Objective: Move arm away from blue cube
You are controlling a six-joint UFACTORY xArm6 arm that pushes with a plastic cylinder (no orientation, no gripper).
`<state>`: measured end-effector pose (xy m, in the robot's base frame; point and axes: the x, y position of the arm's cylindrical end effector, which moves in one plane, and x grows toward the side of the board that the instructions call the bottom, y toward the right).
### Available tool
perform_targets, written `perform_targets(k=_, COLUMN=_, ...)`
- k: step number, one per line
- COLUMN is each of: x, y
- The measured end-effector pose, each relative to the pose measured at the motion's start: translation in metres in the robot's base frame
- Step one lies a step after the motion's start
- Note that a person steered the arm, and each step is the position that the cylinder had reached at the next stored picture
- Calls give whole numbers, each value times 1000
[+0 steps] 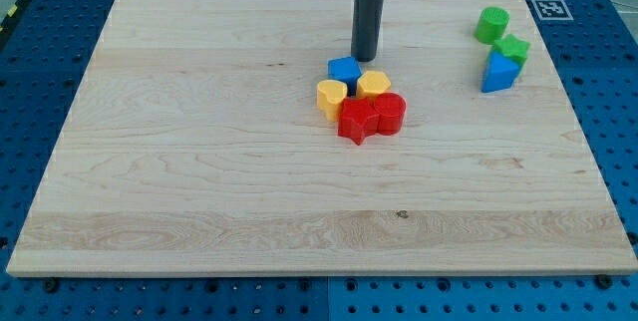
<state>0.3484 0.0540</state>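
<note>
A blue cube (344,70) sits near the middle of the wooden board (199,161), at the top of a tight cluster. My tip (365,58) stands just above and to the right of the blue cube, very close to it, perhaps touching. The dark rod rises straight up out of the view's top. The cluster also holds a yellow heart-like block (331,96) at the left, a yellow block (374,84) at the right, a red star-like block (355,121) and a red cylinder (389,113) below.
At the view's upper right stand a green cylinder (491,24), a green star-like block (513,50) and a blue triangular block (499,73), close together. A blue pegboard (608,112) surrounds the board.
</note>
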Motion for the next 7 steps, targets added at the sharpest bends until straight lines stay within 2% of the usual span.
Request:
perform_targets(k=2, x=2, y=2)
perform_targets(k=5, x=17, y=51)
perform_targets(k=7, x=17, y=55)
